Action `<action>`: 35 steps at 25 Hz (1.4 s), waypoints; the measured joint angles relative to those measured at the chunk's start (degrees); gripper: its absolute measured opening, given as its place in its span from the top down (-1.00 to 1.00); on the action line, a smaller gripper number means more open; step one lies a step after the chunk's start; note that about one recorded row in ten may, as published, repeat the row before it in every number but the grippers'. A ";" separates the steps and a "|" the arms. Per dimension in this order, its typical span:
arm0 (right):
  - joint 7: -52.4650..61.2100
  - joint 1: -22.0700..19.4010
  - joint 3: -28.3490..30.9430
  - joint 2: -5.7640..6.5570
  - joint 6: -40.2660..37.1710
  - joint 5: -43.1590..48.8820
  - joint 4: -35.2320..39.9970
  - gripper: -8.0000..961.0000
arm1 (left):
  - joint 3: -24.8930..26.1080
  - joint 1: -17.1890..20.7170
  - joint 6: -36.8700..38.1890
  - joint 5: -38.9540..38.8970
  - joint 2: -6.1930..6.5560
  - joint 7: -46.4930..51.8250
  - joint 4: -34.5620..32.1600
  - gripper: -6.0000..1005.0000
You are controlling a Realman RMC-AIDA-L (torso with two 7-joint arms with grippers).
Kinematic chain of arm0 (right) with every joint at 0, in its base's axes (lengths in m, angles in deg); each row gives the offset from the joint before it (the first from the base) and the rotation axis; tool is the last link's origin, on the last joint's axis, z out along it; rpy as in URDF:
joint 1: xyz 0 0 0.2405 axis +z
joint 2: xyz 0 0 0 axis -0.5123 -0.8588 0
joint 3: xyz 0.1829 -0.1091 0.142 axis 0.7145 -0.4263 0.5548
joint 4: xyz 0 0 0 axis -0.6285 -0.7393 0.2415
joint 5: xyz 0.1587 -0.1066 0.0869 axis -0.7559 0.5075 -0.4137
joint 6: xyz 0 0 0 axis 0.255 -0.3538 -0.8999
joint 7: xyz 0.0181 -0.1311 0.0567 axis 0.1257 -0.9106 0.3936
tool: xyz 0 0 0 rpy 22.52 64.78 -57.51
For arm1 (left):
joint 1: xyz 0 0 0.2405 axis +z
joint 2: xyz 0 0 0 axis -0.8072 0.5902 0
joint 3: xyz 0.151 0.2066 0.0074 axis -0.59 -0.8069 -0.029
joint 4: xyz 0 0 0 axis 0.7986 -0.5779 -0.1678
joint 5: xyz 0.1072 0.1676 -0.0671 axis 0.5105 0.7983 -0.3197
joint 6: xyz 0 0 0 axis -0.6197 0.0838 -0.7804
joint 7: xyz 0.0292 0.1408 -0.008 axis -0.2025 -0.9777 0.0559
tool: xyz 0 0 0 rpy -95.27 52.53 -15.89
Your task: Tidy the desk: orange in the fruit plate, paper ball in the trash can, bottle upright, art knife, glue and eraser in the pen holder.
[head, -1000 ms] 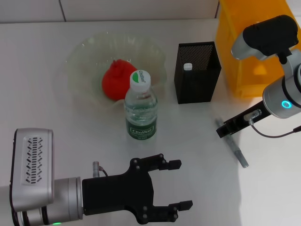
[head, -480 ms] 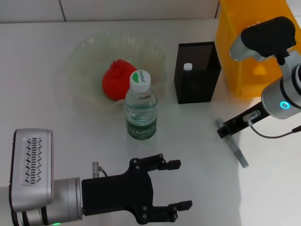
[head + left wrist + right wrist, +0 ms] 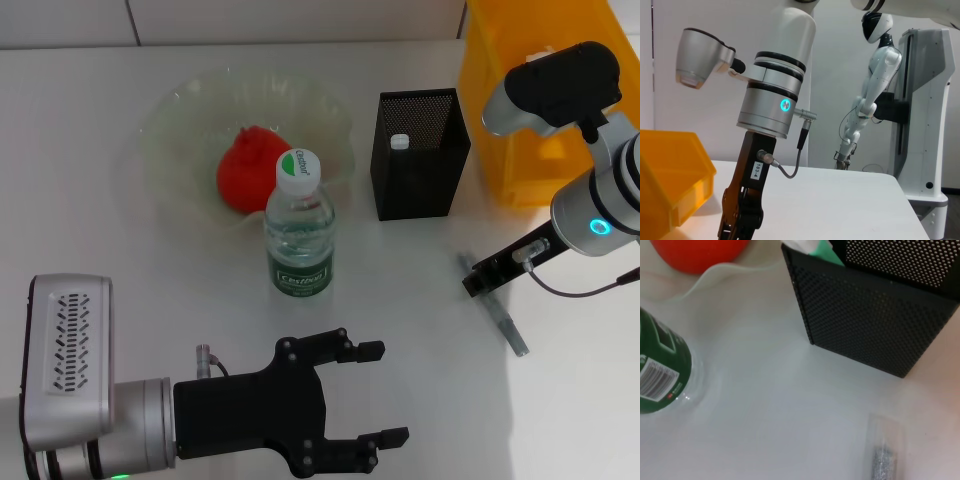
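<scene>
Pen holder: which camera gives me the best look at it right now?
Head view: the whole pen holder shows, upright beside the trash can, something white-capped inside. The right wrist view shows only its mesh wall close up. The left wrist view does not show it.

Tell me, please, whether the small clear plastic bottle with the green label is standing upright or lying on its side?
Upright. The bottle stands on its base on the white table, white cap on top, just in front of the pale-green glass plate.
</scene>
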 joint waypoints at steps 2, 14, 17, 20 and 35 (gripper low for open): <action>-0.03 0.00 0.00 0.00 0.00 0.00 -0.04 0.39 | 0.00 0.00 0.00 0.00 0.00 0.00 0.00 -0.57; -0.83 0.09 0.00 0.00 -0.05 0.00 -0.45 0.63 | 0.07 0.00 0.00 0.00 0.00 0.00 0.00 -0.57; -1.01 -0.24 0.19 0.01 -0.43 -0.24 0.77 0.64 | 0.13 0.00 0.00 0.00 0.00 0.00 0.00 -0.57; -3.02 -1.73 1.52 0.29 -2.95 -3.43 5.29 0.66 | 0.18 0.00 0.00 0.00 0.00 0.01 0.01 -0.57; -19.65 -8.34 25.50 0.30 -9.90 -22.34 28.84 0.70 | 0.48 -0.28 1.06 0.00 0.09 0.00 0.00 -0.57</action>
